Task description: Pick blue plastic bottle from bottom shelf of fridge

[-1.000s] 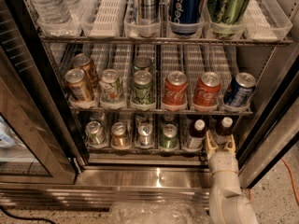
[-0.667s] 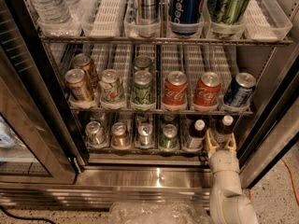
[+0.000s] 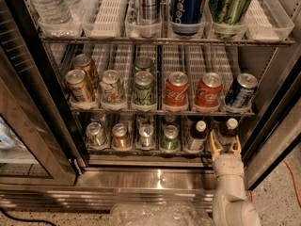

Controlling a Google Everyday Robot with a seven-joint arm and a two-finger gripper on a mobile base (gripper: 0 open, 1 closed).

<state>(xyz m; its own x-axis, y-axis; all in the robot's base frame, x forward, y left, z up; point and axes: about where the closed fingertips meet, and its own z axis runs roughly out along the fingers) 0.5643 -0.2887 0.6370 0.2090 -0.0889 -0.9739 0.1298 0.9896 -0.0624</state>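
The fridge [image 3: 28, 102] stands open. On its bottom shelf [image 3: 141, 150], two white-capped dark bottles stand at the right end. My gripper [image 3: 225, 147] is at the front of that shelf, closed. Its pale fingers [image 3: 214, 145] stand on either side of the lower part of the rightmost bottle, the blue plastic bottle [image 3: 229, 130]. My gripper hides the bottle's label. I cannot tell whether the fingers grip the bottle. The similar bottle [image 3: 197, 134] stands just to its left, outside the fingers.
Several small cans [image 3: 121, 135] fill the left lanes of the bottom shelf. The rack above holds Coca-Cola cans [image 3: 176, 91] and other cans close over my gripper. The right door frame [image 3: 270, 126] is near my arm. Crumpled plastic [image 3: 155, 215] lies on the floor.
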